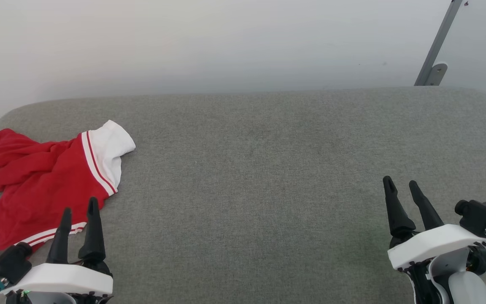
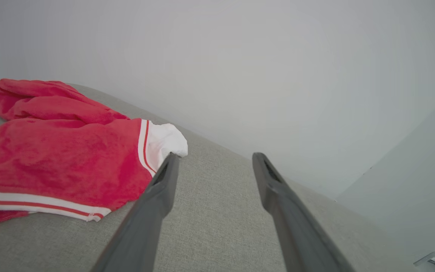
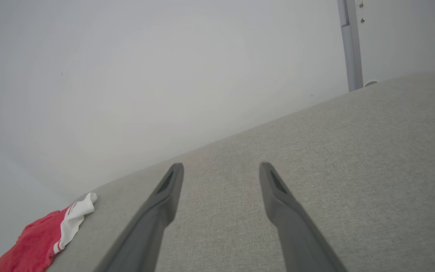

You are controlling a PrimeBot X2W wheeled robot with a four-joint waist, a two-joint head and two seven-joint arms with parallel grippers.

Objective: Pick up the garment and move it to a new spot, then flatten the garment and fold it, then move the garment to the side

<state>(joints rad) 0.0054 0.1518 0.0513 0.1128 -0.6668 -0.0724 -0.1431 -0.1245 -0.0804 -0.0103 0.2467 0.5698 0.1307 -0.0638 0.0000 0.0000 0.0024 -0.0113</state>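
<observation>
A grey fabric surface [image 1: 251, 177] is lying before a pale wall [image 1: 209, 42]. We are seeing the garment [image 1: 40, 181] lying crumpled at the left edge of this surface. Our left gripper [image 1: 79, 204] is hanging just beside its near striped cuff, jaws spread, with the cloth to their left and not between them. Our right gripper [image 1: 400, 181] is hanging near the right edge, well apart from the cloth, jaws also spread and holding nothing.

Garment [image 1: 44, 181] on desk [image 1: 268, 169], far left. Left end effector [image 1: 79, 204] just before it; right end effector [image 1: 400, 181] well apart, near right. Wall [image 1: 226, 42] behind.
</observation>
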